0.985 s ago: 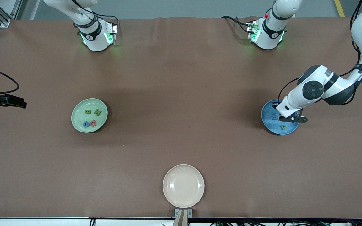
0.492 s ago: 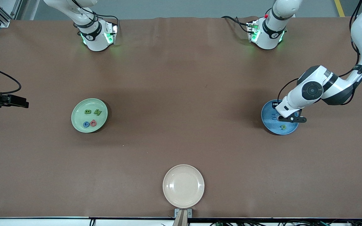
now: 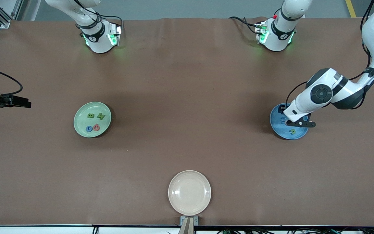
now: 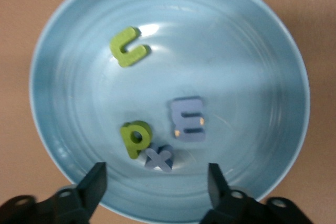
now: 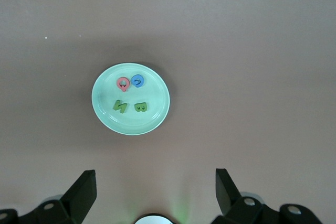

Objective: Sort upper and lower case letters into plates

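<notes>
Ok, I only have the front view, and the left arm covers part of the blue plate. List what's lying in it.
Observer: Four letters lie in the blue plate: green u, green p, blue x and blue m.
Operator: Give me the left pincer's state.
Observer: The left pincer is open above that plate and holds nothing.
Operator: Now the right one.
Observer: The right pincer is open and empty, high over bare table.

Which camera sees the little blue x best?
The left wrist view: the x lies in the blue plate, touching the green p, between the open left gripper fingers. In the front view the left arm hides it. The right wrist view misses it.
</notes>
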